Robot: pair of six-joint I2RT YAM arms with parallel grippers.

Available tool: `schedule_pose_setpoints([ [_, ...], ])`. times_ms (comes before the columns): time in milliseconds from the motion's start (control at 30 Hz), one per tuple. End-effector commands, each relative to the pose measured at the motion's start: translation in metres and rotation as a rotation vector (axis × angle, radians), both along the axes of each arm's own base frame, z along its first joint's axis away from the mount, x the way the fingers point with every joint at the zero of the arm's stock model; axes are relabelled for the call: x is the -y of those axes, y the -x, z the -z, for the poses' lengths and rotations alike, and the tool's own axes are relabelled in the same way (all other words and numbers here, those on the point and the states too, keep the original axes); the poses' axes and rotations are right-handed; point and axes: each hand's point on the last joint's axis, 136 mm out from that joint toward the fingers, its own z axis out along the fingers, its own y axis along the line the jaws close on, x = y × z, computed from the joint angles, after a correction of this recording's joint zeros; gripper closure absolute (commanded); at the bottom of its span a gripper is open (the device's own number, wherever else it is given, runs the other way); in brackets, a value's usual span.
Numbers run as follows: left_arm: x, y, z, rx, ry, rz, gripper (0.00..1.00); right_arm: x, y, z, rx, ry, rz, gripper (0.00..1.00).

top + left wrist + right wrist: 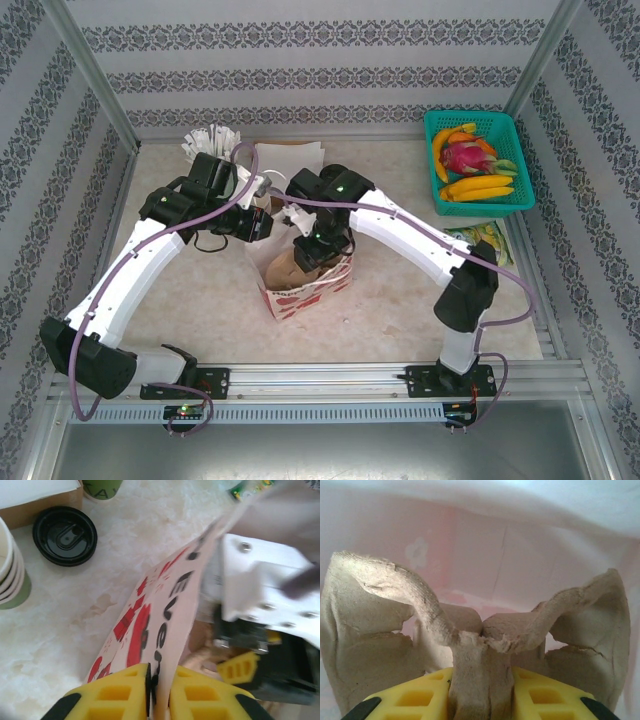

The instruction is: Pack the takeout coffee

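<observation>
Bag wall (165,605) between left end effector's parted fingers; black lid (65,536) beyond; right end effector (481,676) clamps pulp carrier (370,630).

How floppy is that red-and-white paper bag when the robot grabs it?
Probably quite floppy: the paper bag wall bows and leans where the left gripper's parted fingers straddle its top edge. It looks thin, so it is likely light and easy to crease. Pushed sideways, it might slide or tip rather than stay put.
</observation>
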Motion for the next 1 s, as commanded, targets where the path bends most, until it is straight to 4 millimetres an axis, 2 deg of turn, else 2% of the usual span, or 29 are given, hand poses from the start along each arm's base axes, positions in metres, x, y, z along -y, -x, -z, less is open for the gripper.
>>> schedule_pose_setpoints([
  [0, 0.007, 0.007, -0.011, 0.035, 0.052, 0.068, 0.78, -0.002, -0.004, -0.007, 0.003, 0.019, 0.067, 0.70],
  [100, 0.013, 0.020, -0.018, 0.028, 0.086, 0.147, 0.66, -0.005, -0.007, -0.004, 0.004, 0.020, 0.099, 0.70],
  [267, 0.006, 0.044, -0.049, 0.198, 0.116, 0.204, 0.30, 0.000, -0.011, 0.005, 0.027, 0.053, 0.130, 0.70],
  [333, 0.004, 0.055, -0.060, 0.258, 0.141, 0.205, 0.22, 0.000, -0.011, 0.004, 0.033, 0.047, 0.134, 0.69],
  [500, 0.006, 0.084, -0.066, 0.413, 0.106, 0.277, 0.18, 0.000, -0.011, 0.003, 0.028, 0.043, 0.157, 0.68],
  [600, 0.020, 0.102, -0.068, 0.449, 0.130, 0.369, 0.16, -0.001, -0.010, 0.003, 0.024, 0.043, 0.170, 0.68],
  [700, 0.042, 0.112, -0.061, 0.486, 0.100, 0.469, 0.16, 0.000, -0.010, 0.004, 0.023, 0.048, 0.184, 0.68],
  [800, 0.063, 0.115, -0.056, 0.531, 0.072, 0.551, 0.17, -0.001, -0.011, 0.003, 0.024, 0.046, 0.197, 0.68],
  [967, 0.087, 0.104, -0.050, 0.596, 0.011, 0.581, 0.24, 0.001, -0.009, 0.005, 0.019, 0.054, 0.208, 0.68],
])
